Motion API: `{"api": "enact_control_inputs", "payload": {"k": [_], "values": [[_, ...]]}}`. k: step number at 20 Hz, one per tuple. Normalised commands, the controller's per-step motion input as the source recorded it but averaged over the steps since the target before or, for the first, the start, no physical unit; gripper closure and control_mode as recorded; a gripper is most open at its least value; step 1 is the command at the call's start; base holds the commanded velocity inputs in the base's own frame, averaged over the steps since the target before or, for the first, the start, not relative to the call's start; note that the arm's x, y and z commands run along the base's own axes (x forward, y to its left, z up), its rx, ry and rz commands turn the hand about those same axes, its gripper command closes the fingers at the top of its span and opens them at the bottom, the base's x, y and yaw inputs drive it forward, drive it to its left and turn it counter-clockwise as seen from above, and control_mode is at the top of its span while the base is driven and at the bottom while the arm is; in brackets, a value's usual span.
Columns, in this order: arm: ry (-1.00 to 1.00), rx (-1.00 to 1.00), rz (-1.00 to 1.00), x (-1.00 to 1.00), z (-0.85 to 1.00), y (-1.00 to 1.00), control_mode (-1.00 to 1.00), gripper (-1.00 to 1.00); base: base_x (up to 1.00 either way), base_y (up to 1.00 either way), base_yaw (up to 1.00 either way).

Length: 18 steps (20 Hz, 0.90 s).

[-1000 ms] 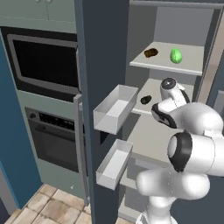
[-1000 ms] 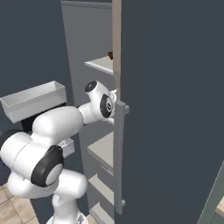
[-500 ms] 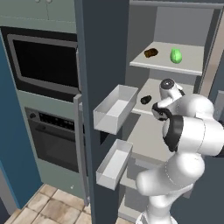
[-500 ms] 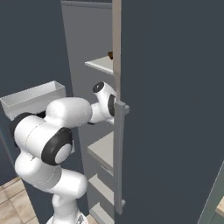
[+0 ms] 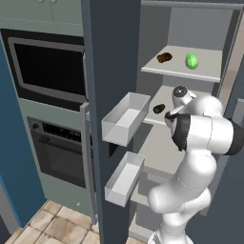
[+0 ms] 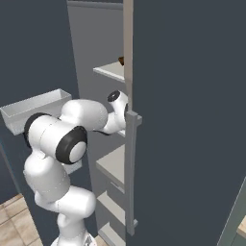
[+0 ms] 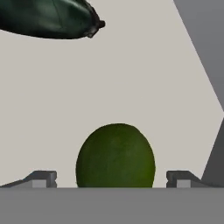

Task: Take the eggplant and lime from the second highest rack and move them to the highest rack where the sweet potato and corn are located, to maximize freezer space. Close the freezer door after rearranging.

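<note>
Inspector: State of the hand?

Assessor: Spread wide. The small dark green, smooth round lime sits between the two dark finger tips, with a gap on each side; no contact visible. It rests on the flat pale shelf.

Inspector: Beyond it?

Assessor: A glossy dark green-black elongated eggplant lies farther back on that shelf.

Inspector: What do the base views add?

Assessor: The left one shows the rough dark brown oval sweet potato and the bright light-green smooth corn on the higher rack of the dark slate-blue freezer. Its tall slate-blue freezer door stands open, carrying two translucent white bins.
</note>
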Motion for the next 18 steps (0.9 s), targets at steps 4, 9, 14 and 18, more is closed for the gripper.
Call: {"api": "enact_control_inputs", "payload": {"k": [4, 9, 14, 18], "values": [[0.00, 0.00, 0.00, 0.17, -0.27, -0.11, -1.00, -1.00, 0.00, 0.00, 0.00], [0.05, -0.01, 0.00, 0.11, -0.40, -0.05, -1.00, 1.00, 0.00, 0.00, 0.00], [0.05, -0.01, 0.00, -0.19, -0.22, 0.07, -1.00, 1.00, 0.00, 0.00, 0.00], [-0.06, 0.00, -0.01, -0.51, 0.23, 0.46, -1.00, 1.00, 0.00, 0.00, 0.00]]}}
